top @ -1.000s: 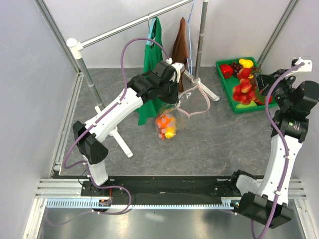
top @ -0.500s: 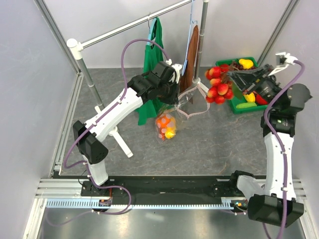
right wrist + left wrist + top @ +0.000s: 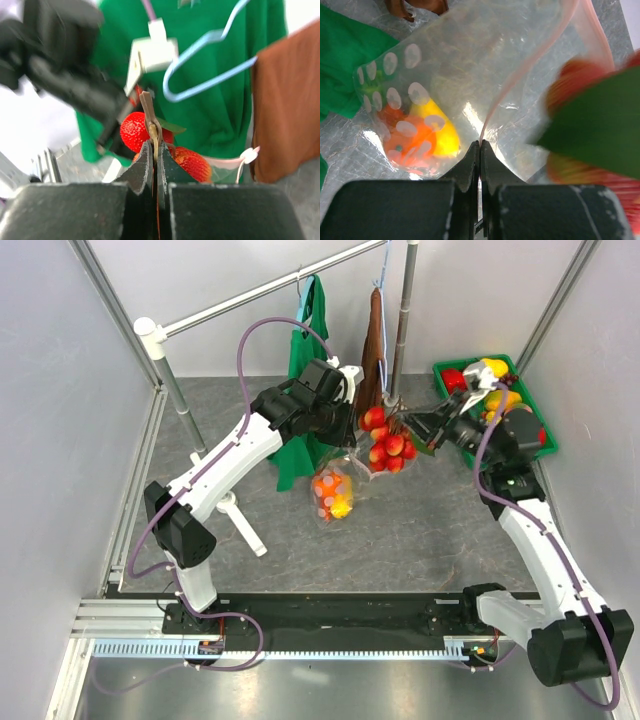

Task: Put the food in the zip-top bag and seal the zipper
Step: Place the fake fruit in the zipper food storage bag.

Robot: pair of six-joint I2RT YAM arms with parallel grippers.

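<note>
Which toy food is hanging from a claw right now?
The red strawberry bunch, gripped by its stem in the right claw. The orange and yellow pieces lie inside the bag; the rest sit in the green tray.

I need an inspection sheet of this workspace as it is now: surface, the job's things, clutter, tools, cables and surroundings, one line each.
Surface: grey table, no spill seen.
Job's things: zip-top bag holds orange and yellow food, mouth open; strawberry bunch hangs close by the mouth, not yet inside; more food lies in the green tray.
Clutter: green cloth and brown towel hang on the rack behind the bag.
Tools: left tool shut on the bag's rim; right tool shut on the bunch's stem.
Cables: purple cables loop along both arms, away from the bag.
Surroundings: pale walls around the table; nothing else seen.
</note>
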